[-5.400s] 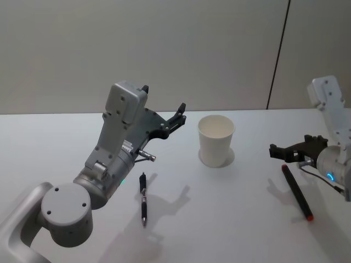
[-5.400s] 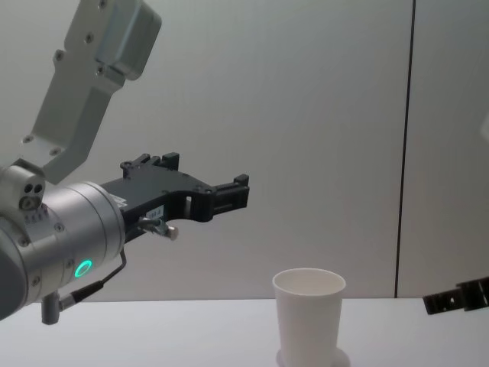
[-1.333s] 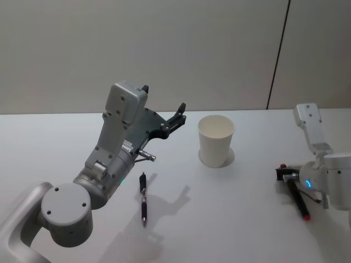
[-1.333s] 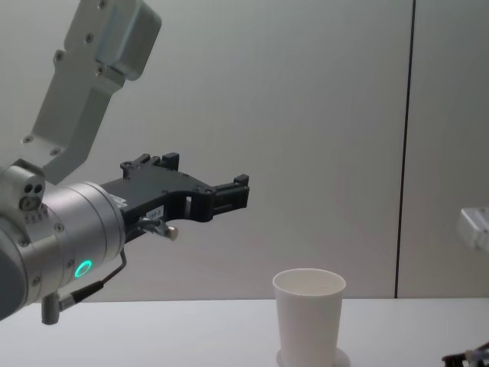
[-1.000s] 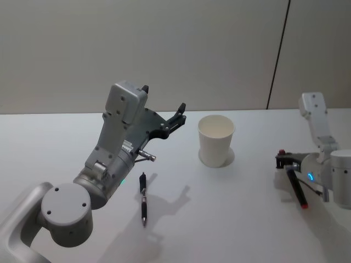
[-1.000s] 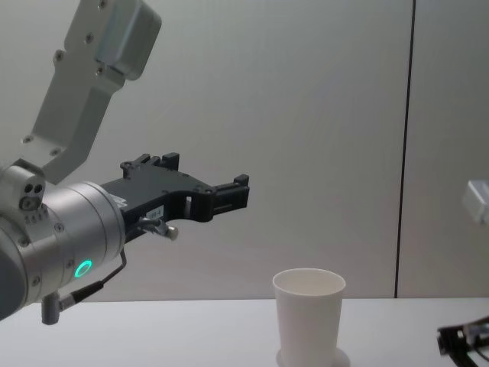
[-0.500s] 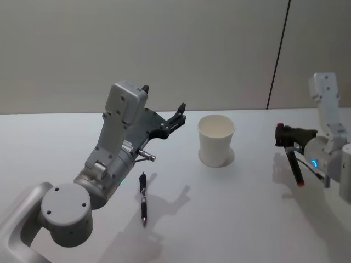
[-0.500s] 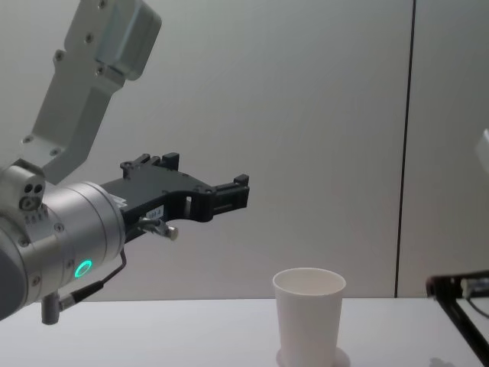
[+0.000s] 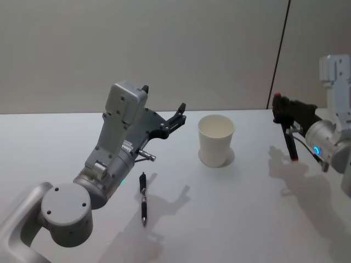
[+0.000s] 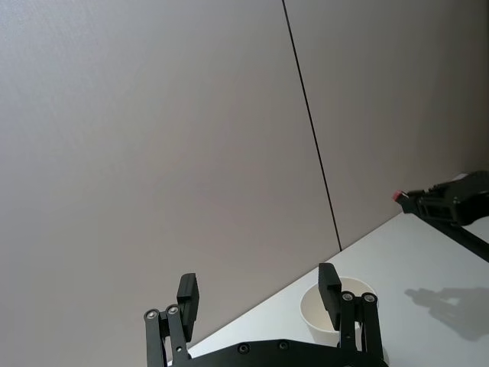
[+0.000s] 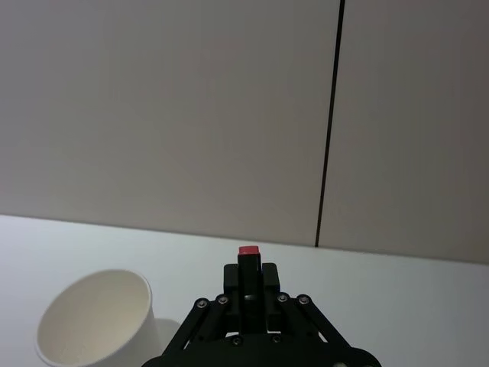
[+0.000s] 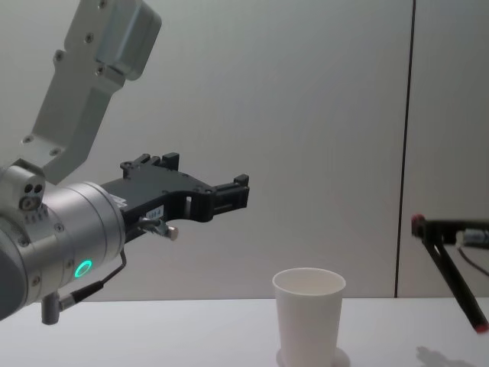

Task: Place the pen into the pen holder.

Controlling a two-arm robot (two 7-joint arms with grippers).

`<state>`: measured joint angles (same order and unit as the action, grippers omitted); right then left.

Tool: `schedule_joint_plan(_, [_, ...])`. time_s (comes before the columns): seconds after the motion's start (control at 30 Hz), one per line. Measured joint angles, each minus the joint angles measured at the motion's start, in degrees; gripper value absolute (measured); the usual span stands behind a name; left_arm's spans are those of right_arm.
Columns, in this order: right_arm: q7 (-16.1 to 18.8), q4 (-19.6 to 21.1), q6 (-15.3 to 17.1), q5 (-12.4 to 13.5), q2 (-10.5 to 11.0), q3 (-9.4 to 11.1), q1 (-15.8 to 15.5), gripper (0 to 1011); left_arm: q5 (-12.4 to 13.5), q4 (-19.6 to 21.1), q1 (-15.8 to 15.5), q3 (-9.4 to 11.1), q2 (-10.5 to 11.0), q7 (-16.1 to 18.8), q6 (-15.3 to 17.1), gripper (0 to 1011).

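Second pen (image 9: 143, 198) flat on table (image 9: 230, 219), below left gripper (image 9: 163, 97). Left arm bent and raised, fingers spread wide, nothing between them. Cup (image 9: 216, 139) upright between both grippers. Right gripper (image 9: 286, 113) up above table, clamped on pen (image 9: 290, 139) near red top. Pen hangs slanted, tip down, apart from cup.

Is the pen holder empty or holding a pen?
Empty: nothing stands in the pen holder; the right gripper holds the red-tipped pen aloft beside it.
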<state>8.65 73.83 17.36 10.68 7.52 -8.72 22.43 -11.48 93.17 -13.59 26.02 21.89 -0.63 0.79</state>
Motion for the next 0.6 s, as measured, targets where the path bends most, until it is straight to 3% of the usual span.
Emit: schedule_joint_plan(0.6, [5.1,-4.2,-18.3,3.1,-1.5,-0.6,2.8,165,0.0,0.0,0.0,0.0,0.0,0.0,0.0,1003])
